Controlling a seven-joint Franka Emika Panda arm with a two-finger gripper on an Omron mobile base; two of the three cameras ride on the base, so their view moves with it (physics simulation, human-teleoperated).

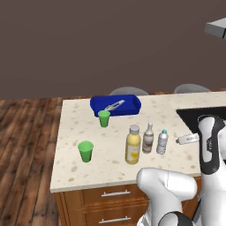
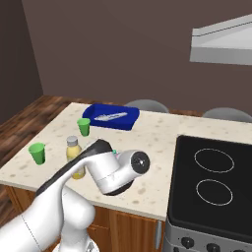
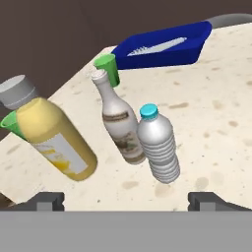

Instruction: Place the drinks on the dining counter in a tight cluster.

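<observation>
Gripper [image 3: 126,199] is wide open and holds nothing; the two dark fingertips [image 3: 47,201] sit far apart at the bottom of the hand view, clear of every bottle.

Nearest, straight ahead between the fingers' lines: the water bottle [image 3: 158,144], clear with a blue cap, upright on the dining counter [image 3: 216,113]. Just beyond it and slightly left, the brownish bottle [image 3: 119,119], narrow neck, pale cap. In the hand view the two overlap; from the left base view the water bottle [image 1: 162,141] and brownish bottle [image 1: 148,138] stand just beside each other, and I cannot tell whether they touch.

Further left of the gripper line: the juice bottle [image 3: 51,133], yellow with a white cap, the biggest of the three. It looks tilted in the hand view because the camera is rolled; the left base view shows the juice bottle [image 1: 133,145] upright, just beside the brownish one. All three form a short row near the counter's front edge.

Behind the juice bottle, a near green cup [image 3: 12,125] peeks out; the left base view places it well apart to the left [image 1: 85,151].

Past the bottles, a far green cup [image 3: 109,68] stands just in front of a blue tray [image 3: 194,47], with a pale utensil [image 3: 156,46] lying in it.

Off to the gripper's right, the black cooktop [image 2: 211,184] sits set into the counter.
</observation>
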